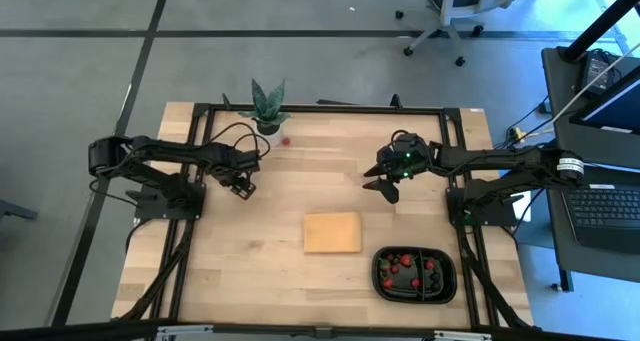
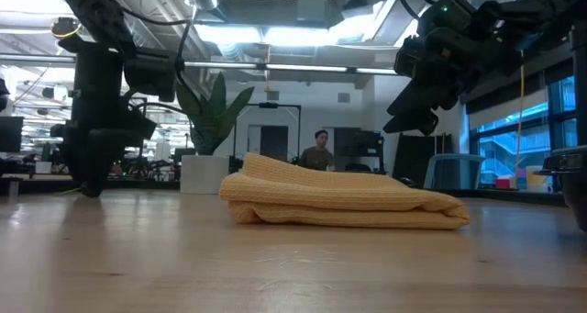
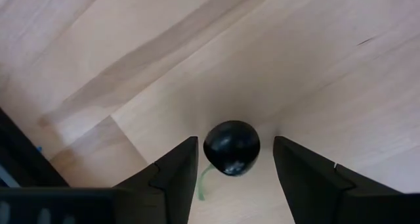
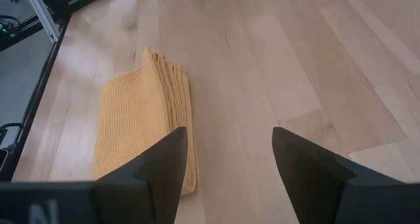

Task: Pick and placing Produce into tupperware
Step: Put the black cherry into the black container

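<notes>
Glossy round black berry (image 3: 231, 147) sits between the left hand's (image 3: 235, 159) parted fingers on pale wood; right hand (image 4: 228, 163) gapes empty.

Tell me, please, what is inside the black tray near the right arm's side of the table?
The black tray holds several small red pieces and a few dark ones across its two compartments. The exact count cannot be made out, and anything beneath them is hidden.

We see a pale wooden tabletop (image 1: 250, 266) carrying a folded tan cloth (image 1: 332, 232) near its middle, a black two-compartment tray (image 1: 413, 293) of berries at the near right, a small potted plant (image 1: 267, 106) at the far edge with a red berry (image 1: 286, 139) just beside it, and a dark berry (image 3: 231, 147) at the left.
</notes>
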Controlling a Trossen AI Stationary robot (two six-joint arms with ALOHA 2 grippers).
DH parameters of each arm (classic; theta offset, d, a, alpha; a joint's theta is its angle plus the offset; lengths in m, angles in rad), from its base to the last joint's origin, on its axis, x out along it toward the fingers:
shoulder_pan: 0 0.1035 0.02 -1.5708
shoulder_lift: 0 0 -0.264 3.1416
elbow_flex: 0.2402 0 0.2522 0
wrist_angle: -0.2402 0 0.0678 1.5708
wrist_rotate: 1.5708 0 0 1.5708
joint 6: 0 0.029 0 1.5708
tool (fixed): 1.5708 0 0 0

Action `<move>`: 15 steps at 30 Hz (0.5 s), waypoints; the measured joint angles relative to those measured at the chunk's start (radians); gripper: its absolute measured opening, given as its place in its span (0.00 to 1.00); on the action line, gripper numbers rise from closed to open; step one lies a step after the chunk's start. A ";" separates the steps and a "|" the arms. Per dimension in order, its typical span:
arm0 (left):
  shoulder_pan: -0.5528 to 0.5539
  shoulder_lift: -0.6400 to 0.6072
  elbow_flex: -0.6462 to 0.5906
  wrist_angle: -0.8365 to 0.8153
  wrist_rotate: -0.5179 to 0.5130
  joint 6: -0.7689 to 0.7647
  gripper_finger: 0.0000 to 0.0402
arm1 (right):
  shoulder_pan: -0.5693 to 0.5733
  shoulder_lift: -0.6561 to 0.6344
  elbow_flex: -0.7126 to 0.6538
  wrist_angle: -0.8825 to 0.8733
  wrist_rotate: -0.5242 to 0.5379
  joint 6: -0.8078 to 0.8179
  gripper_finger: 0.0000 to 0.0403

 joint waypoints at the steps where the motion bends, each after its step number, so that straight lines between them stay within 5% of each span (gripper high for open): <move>1: 0.000 0.000 0.000 0.002 0.000 0.000 0.47 | 0.000 0.000 0.000 0.000 0.000 0.000 0.56; 15: 0.000 0.000 -0.001 0.015 -0.006 -0.001 0.27 | 0.000 0.000 0.000 0.000 0.000 0.000 0.56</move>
